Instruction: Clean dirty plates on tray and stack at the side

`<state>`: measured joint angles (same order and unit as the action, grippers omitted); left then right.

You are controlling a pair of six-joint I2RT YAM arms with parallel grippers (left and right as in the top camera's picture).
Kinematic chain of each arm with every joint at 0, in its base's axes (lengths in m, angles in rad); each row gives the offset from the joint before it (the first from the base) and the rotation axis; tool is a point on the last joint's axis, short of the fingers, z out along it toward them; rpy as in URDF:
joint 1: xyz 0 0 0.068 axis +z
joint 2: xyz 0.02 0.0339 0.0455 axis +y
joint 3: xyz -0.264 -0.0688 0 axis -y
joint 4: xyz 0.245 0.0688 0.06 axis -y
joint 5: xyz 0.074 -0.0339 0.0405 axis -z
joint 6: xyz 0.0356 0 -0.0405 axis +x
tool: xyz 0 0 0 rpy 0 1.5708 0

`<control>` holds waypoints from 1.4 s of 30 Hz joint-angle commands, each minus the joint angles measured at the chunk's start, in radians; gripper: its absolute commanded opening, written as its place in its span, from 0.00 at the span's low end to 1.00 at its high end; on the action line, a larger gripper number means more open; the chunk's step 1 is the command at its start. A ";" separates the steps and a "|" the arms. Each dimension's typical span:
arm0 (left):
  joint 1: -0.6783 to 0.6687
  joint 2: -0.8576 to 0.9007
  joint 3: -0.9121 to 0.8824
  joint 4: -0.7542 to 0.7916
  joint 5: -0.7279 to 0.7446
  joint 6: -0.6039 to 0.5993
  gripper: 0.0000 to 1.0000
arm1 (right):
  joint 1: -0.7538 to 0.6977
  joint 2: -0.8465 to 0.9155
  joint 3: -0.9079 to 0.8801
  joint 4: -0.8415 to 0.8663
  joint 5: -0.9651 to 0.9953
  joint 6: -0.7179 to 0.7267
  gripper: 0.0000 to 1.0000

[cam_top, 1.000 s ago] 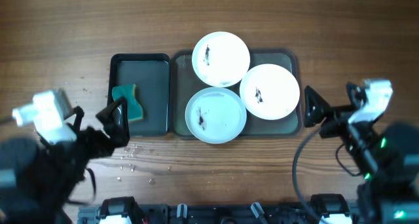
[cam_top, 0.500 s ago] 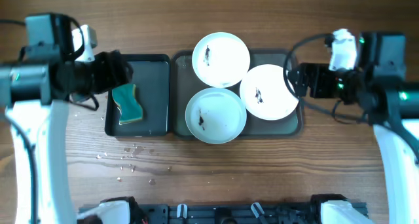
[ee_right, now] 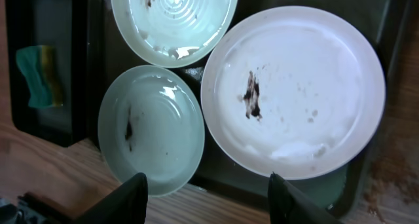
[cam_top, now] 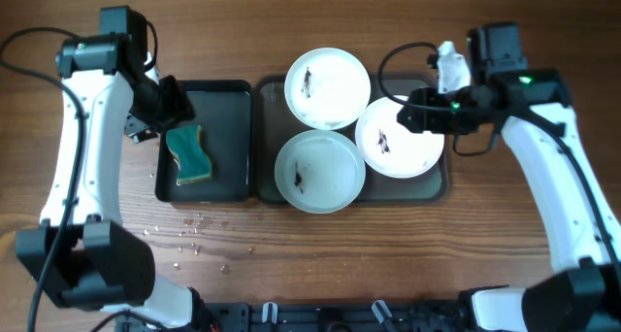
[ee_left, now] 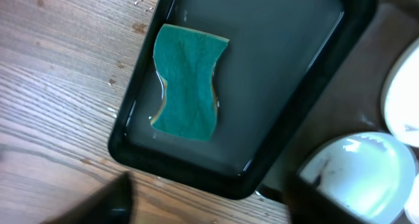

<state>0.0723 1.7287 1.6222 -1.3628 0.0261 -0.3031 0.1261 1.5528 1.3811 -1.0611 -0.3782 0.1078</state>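
Currently three smudged round white plates (cam_top: 328,86) crowd large dark-grey rectangular tray (cam_top: 393,83); left gripper (ee_left: 209,204), right gripper (ee_right: 209,199) both spread, empty. Risk: lifting one touching plate jostles neighbours, thin rim slips

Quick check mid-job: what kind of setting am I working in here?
Likely a staged dishwashing bench, not a real kitchen: a wooden table, three smudged plates on a grey tray, and a sponge in a smaller black tray.

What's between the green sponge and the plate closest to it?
Nothing loose. In the overhead view, only bare floor of the black tray, its rim, and the rim of the grey tray separate the sponge from the front plate.
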 commanded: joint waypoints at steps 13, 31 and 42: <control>-0.003 0.039 -0.200 0.153 -0.021 -0.014 0.74 | 0.054 0.126 0.018 0.016 0.031 0.000 0.64; -0.003 0.040 -0.495 0.483 -0.021 0.003 0.62 | 0.054 0.126 0.018 0.012 0.030 0.027 0.64; -0.003 0.040 -0.536 0.588 -0.044 0.005 0.62 | 0.054 0.126 0.018 0.010 0.030 0.027 0.65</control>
<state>0.0723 1.7611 1.0966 -0.7860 0.0055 -0.3122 0.1745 1.6711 1.3811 -1.0492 -0.3580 0.1200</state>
